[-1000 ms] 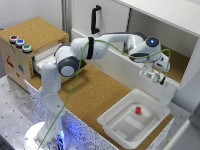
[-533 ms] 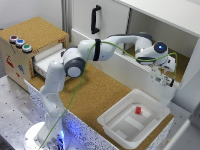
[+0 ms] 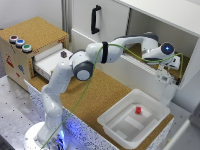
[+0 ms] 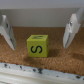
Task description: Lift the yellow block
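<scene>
Cork lines the shelf floor point(image 4: 60, 57) where the yellow block point(image 4: 38, 45) sits, between the spread fingers of your gripper point(image 4: 38, 31), untouched. Lower straight until the pads flank its sides, center it, then close gently before raising.

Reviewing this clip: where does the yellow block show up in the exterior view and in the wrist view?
Exterior view: the yellow block is barely visible beside the hand; the hand is inside the open cabinet at the exterior view's right.
Wrist view: the yellow block sits on the cork surface, between the open fingers.
Shared landmark: the hand itself.
</scene>
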You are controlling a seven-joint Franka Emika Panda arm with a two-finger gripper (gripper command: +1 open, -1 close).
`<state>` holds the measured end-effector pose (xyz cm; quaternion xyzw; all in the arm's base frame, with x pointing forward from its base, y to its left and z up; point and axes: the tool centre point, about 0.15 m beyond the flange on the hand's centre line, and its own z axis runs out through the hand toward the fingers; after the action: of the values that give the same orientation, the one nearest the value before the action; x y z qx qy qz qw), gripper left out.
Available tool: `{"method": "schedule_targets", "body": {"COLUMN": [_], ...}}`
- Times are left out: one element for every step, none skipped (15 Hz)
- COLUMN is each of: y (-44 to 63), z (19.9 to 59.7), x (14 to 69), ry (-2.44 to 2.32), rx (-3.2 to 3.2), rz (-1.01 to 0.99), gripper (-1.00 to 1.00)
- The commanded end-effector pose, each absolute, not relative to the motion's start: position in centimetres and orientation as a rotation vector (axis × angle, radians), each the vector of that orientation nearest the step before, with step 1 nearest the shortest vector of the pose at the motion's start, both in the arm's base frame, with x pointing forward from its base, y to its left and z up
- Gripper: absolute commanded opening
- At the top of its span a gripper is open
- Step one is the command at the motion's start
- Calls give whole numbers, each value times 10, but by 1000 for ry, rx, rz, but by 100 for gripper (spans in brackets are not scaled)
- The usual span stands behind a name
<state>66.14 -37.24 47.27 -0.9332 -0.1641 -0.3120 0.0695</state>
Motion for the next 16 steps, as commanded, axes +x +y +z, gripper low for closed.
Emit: {"method": "schedule_targets", "body": {"y": [-376, -375, -373, -370, -367, -365, -363, -361, -360, -359, -357, -356, -356, -356, -355, -354], "z": [481, 480, 478, 478, 478, 477, 477, 476, 475, 474, 473, 474, 478, 482, 490, 498], "x": [704, 707, 708, 708, 707, 706, 705, 703, 701, 699, 697, 695, 691, 687, 678, 668], "ry": [-570, -564, -553, -562, -568, -569, -570, -576, -578, -577, -583, -586, -583, -588, -597, -613], "rx": [-2779, -2785, -2798, -2802, -2804, -2805, -2809, -2811, -2810, -2811, -2817, -2819, -2827, -2827, -2830, -2829], "rz": [-752, -738, -730, -728, -724, -718, -718, -712, -706, -697, -696, -698, -709, -721, -737, -756], "gripper": [100, -100, -100, -100, -100, -100, -100, -100, -100, -100, -100, -100, -100, -100, -100, -100]}}
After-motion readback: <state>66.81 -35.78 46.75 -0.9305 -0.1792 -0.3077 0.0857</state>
